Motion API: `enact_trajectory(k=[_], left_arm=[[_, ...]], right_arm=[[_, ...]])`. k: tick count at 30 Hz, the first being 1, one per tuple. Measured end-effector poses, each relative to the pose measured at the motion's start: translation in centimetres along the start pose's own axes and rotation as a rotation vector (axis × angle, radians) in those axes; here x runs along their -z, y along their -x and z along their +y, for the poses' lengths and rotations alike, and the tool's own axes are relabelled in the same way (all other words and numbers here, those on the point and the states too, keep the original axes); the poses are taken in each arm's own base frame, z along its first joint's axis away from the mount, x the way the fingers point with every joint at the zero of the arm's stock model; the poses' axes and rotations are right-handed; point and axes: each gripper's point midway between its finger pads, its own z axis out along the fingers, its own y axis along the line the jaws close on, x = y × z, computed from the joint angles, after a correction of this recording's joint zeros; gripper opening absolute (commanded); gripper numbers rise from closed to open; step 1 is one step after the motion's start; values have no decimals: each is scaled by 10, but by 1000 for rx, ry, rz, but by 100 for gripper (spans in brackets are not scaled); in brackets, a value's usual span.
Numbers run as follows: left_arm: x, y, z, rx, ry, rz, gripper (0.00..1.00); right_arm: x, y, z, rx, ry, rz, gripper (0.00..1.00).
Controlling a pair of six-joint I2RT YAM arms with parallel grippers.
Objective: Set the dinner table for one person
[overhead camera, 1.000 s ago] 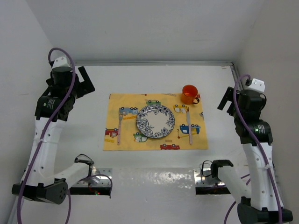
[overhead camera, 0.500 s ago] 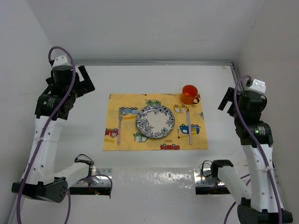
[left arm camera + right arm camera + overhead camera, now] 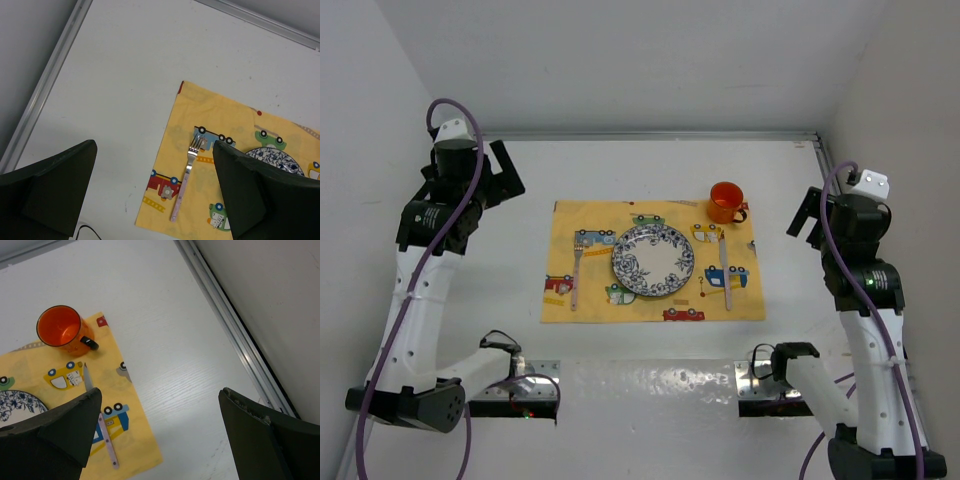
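The large flat white counter with thin metal edge rails (image 3: 620, 170) spreads out in front of both arms, and a yellow car-print cloth placemat (image 3: 595, 295) lies flat near its middle. On the mat sit four things:

- a round blue-and-white patterned plate (image 3: 653, 260) at the centre
- a metal fork with a pale pink handle (image 3: 576, 275) to the plate's left
- a pink-handled knife (image 3: 725, 272) to its right
- an orange mug (image 3: 725, 201) at the far right corner, just beyond the knife's tip

The left pincer (image 3: 154, 144) hangs above bare counter left of the mat, fingers spread wide, holding nothing. The right pincer (image 3: 160, 390) hangs to the mat's right — equally wide apart and empty.
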Motion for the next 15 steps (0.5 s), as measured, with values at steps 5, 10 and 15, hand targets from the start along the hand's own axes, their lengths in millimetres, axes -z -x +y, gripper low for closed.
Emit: enact_trajectory(k=[5, 10, 15], left_arm=[[-1, -1, -1, -1, -3, 4, 100], [-3, -2, -2, -3, -7, 12, 100], [-4, -3, -4, -4, -13, 18, 100]], right_arm=[[0, 0, 0, -1, -2, -1, 99], [-1, 1, 0, -2, -1, -4, 99], [-1, 1, 0, -3, -1, -4, 99]])
